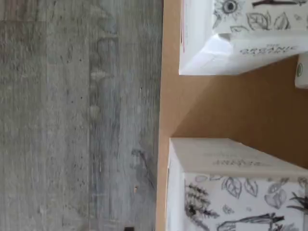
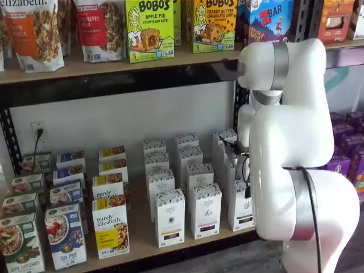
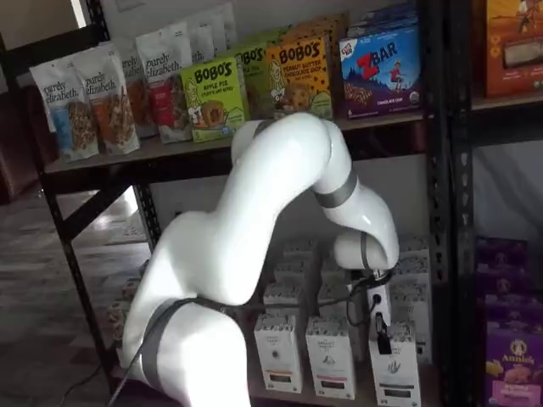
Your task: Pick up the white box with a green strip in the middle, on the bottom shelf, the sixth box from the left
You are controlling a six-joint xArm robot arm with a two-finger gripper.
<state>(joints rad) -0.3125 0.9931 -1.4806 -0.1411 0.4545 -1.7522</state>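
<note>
White arm (image 3: 254,212) bent low, end effector (image 3: 380,326) hanging, fingers spread

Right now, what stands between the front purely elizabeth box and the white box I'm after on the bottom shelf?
Between the purely elizabeth box and the white box stand two other white cartons, as a shelf view shows.

White cartons (image 1: 240,192) carry black leaf and flower line drawings; the bottom shelf (image 1: 231,110) is pale tan wood; the floor (image 1: 77,115) is streaked grey.
</note>
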